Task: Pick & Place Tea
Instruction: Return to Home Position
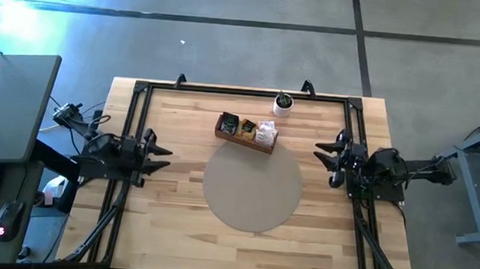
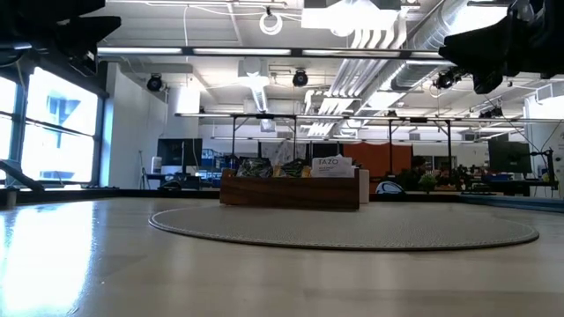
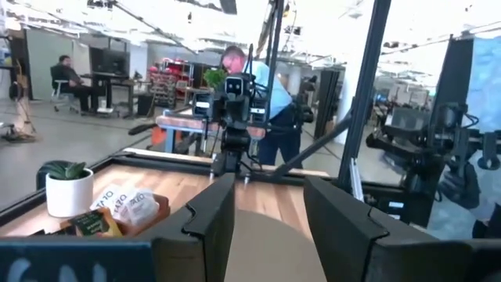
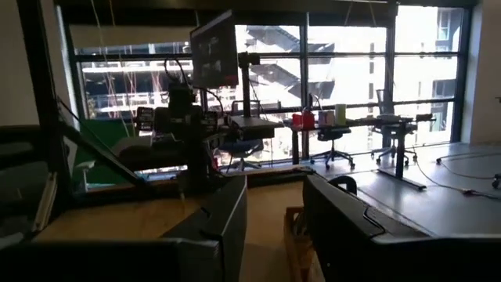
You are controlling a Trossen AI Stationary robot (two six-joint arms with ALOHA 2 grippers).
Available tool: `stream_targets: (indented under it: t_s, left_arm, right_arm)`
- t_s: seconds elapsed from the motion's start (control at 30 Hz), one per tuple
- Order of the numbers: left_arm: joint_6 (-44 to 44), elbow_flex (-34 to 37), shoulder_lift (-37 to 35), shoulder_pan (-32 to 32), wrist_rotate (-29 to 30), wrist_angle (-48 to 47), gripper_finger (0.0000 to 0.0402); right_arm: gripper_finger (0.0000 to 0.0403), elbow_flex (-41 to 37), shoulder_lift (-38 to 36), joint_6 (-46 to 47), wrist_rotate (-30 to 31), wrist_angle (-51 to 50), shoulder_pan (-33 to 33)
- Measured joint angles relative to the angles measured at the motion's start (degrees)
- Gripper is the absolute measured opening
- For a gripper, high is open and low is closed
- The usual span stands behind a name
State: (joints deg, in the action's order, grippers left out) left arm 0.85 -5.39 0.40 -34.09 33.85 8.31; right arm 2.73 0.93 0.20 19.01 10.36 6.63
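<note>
The tea sachets stand upright in a low wooden box at the far middle of the table; dark, orange and whitish packets show. The box rests partly on the far edge of a round grey mat. The low view shows the box with a whitish sachet sticking up. In the left wrist view the sachets lie off to one side. My left gripper hovers open at the table's left edge. My right gripper hovers open at the right edge. Both point toward the table's middle.
A small white cup with a plant stands near the far edge, right of the box. A black frame runs along the far and side edges. People are in the room beyond the table. Bare wood lies toward the near edge.
</note>
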Motion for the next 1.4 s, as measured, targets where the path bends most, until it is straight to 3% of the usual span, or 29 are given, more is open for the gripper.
stream_targets:
  t_s: [0.27,0.47,0.73,0.9,1.03,1.4]
  left_arm:
    - [0.22,1.52,0.00,0.00,0.18,2.17,0.0152]
    - [-4.69,4.38,0.07,0.04,2.37,7.68,0.0152]
    - [-1.50,4.59,0.07,5.61,-0.93,5.29,0.0152]
    - [1.42,4.62,0.22,8.69,-3.59,-2.29,0.0152]
    - [5.46,4.11,1.34,8.96,-3.76,-5.02,0.0152]
    - [5.46,3.96,1.62,8.96,-3.89,-5.09,0.0152]
  right_arm:
    - [0.0124,0.04,-0.02,-3.47,-0.01,1.94,0.00]
    - [0.0124,0.06,0.00,-6.04,-0.05,4.27,0.00]
    - [0.0124,0.08,0.08,-8.18,1.04,4.49,-0.02]
    - [0.0124,0.08,0.11,-7.73,1.04,3.70,-0.02]
    - [0.0124,0.08,0.11,-5.59,1.02,1.56,-0.02]
    - [0.0124,0.10,0.46,-2.30,-1.60,-3.16,-0.02]
